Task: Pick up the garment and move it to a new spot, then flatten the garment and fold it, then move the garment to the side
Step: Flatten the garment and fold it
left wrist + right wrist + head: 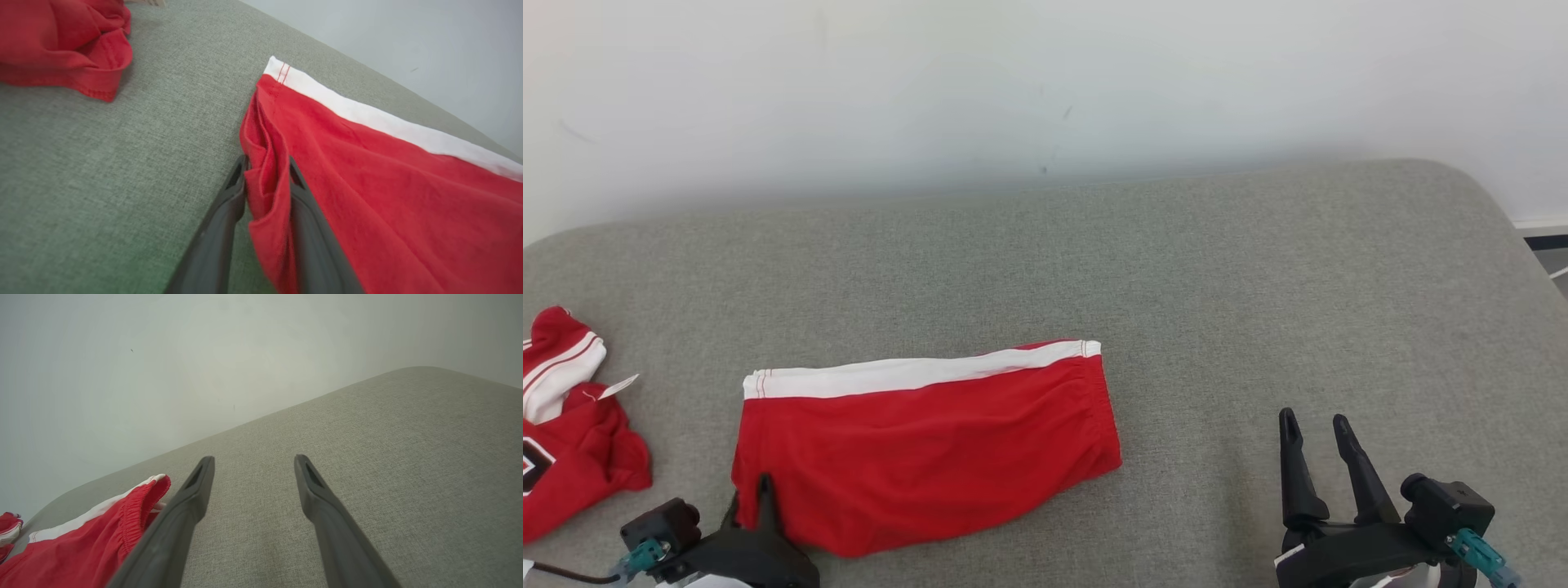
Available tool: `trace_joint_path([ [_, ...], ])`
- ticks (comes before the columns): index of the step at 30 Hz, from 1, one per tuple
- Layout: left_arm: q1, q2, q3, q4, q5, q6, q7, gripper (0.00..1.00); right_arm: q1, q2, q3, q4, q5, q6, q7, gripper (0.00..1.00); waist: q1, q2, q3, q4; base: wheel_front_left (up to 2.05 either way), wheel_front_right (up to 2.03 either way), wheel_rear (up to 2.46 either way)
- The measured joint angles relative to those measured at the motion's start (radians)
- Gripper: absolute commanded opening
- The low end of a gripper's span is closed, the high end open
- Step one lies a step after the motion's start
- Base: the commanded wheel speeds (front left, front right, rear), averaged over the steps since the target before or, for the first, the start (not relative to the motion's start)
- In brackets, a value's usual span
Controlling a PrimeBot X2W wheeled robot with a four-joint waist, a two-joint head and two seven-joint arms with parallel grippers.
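1. A grey fabric-covered table (1258, 269) stands against a white wall (1045, 82).
2. The left tool (267, 159) pinches the near-left edge of the folded red garment (923, 457); the right tool (1313, 418) is spread and empty.
3. The head view shows black lettering on the crumpled jersey (572, 441) at far left; the right wrist view shows the garment's elastic hem (139, 498).

We are seeing the jersey (580, 441) cut off at the left edge, the shorts (923, 457) partly hiding one finger of the left gripper (750, 492).
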Motion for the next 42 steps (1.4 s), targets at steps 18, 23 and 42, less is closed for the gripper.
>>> trace_joint_path([
  [18, 0.25, -0.002, -0.03, -0.438, 0.183, 0.097, -0.001, 1.0, -0.056, 0.005, 0.069, 0.051, -0.036, 0.0, 0.0, 1.0, 0.0001, 0.0002, -0.005, 0.133, 0.0, 0.0, 0.0],
  [23, 0.302, -0.001, -0.023, -0.457, 0.174, 0.093, -0.001, 1.0, -0.096, 0.013, 0.088, 0.097, -0.067, 0.0, 0.0, 1.0, 0.0001, 0.0001, -0.004, 0.203, 0.0, 0.0, 0.0],
  [42, 0.293, -0.002, -0.058, -0.498, 0.123, 0.095, -0.001, 1.0, -0.27, 0.02, 0.009, 0.443, -0.148, 0.0, 0.0, 1.0, 0.0003, 0.0002, 0.096, 0.307, 0.0, 0.0, 0.0],
])
